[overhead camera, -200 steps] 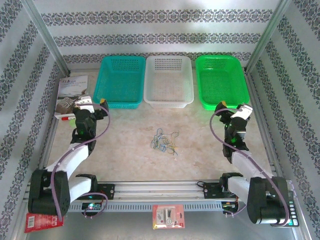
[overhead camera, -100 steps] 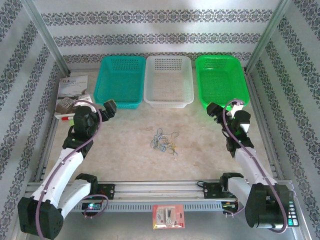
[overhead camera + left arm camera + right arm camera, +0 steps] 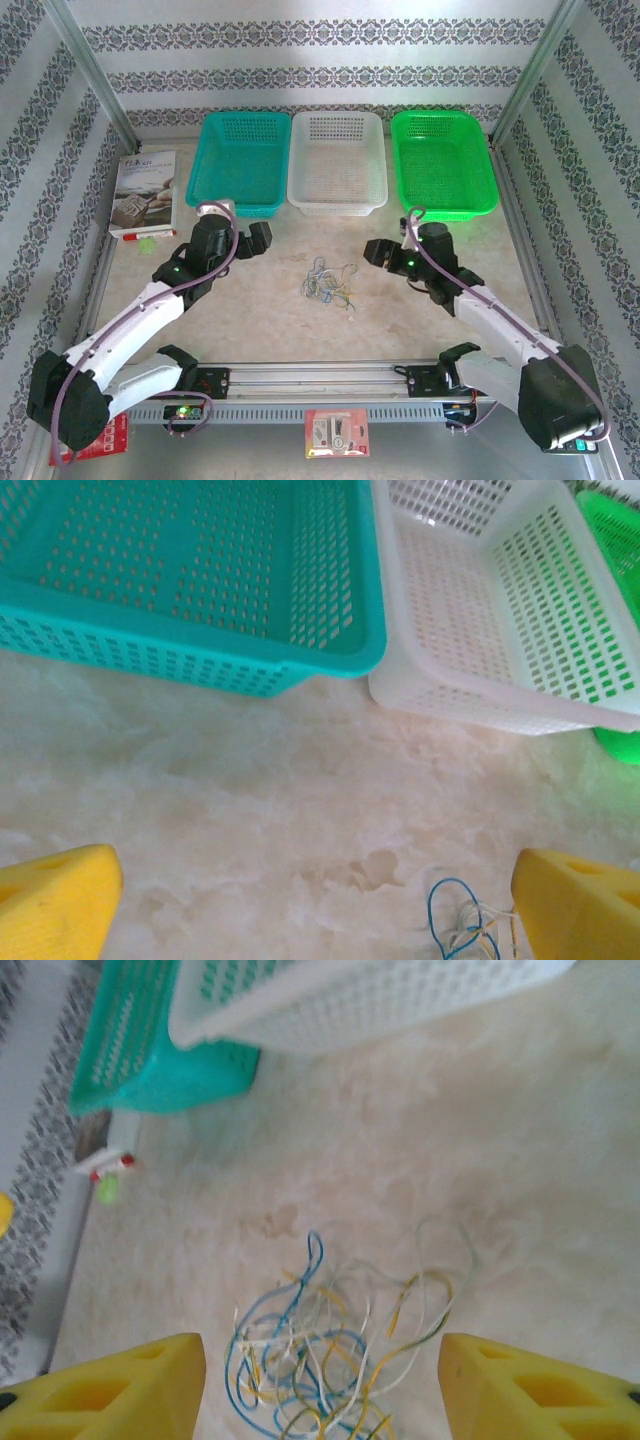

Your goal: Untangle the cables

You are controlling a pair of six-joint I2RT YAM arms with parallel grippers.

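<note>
The cables (image 3: 328, 280) lie as one loose tangle of thin blue, white and yellow wires on the marbled table (image 3: 260, 300), mid-centre. My left gripper (image 3: 260, 240) hovers to their upper left, open. In the left wrist view its yellow fingertips (image 3: 55, 905) stand wide apart around the gripper's middle (image 3: 315, 910), and a blue loop of the cables (image 3: 460, 930) lies beside the right finger. My right gripper (image 3: 373, 253) hangs to the upper right of the tangle. In the right wrist view it (image 3: 320, 1390) is open, with the cables (image 3: 330, 1350) on the table between its fingers (image 3: 540, 1390), untouched.
A teal basket (image 3: 240, 160), a white basket (image 3: 337, 162) and a green basket (image 3: 442, 160) stand in a row at the back. A booklet (image 3: 145, 188) and a red-and-white marker (image 3: 133, 233) lie at the far left. A packet (image 3: 336, 432) sits on the front rail.
Both arms have swung in from the table's sides toward the tangle at the centre. The cables have not moved.
</note>
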